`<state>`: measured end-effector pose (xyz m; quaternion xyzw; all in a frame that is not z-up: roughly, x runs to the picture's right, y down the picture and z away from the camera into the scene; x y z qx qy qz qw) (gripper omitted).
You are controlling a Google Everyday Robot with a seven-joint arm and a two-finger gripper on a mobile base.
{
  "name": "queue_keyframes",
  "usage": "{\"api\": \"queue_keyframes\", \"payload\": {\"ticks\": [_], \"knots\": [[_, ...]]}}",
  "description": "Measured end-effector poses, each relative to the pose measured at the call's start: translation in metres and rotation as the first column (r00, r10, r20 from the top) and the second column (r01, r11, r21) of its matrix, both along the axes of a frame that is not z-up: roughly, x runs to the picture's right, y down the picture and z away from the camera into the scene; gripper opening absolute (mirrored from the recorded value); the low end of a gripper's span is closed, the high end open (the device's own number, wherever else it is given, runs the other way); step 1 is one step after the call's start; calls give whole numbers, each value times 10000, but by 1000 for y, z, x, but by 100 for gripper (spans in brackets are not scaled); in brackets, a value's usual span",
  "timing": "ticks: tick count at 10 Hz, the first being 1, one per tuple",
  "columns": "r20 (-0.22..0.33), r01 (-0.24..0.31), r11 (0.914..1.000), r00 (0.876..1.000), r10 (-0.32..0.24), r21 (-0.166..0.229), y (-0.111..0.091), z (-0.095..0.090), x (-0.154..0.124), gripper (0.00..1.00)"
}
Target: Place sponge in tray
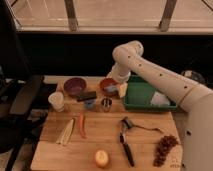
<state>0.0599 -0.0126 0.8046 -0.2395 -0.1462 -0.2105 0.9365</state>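
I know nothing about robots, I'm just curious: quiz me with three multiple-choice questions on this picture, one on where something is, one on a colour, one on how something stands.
1. Where is the robot's gripper?
A. at the left rim of the green plastic tray, beside the round orange bowl
B. low over the near left corner
C. out of view

2. What colour is that tray?
A. red
B. green
C. blue

3. How does the small white cup stand?
A. upright, mouth up
B. on its side
C. upside down

Answers:
1. A: the gripper hangs by the tray's left rim, with its pale yellow finger right at it.
2. B: the tray's walls and floor are green.
3. A: the cup's open mouth faces up.
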Motion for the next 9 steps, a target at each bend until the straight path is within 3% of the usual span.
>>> {"api": "queue_keyframes", "payload": {"ticks": [6,9], "knots": [[-23,-15,10000,10000,15,-25,1,-1,3,80],[246,254,9987,9993,-265,436,-10,-4,-5,80]]}}
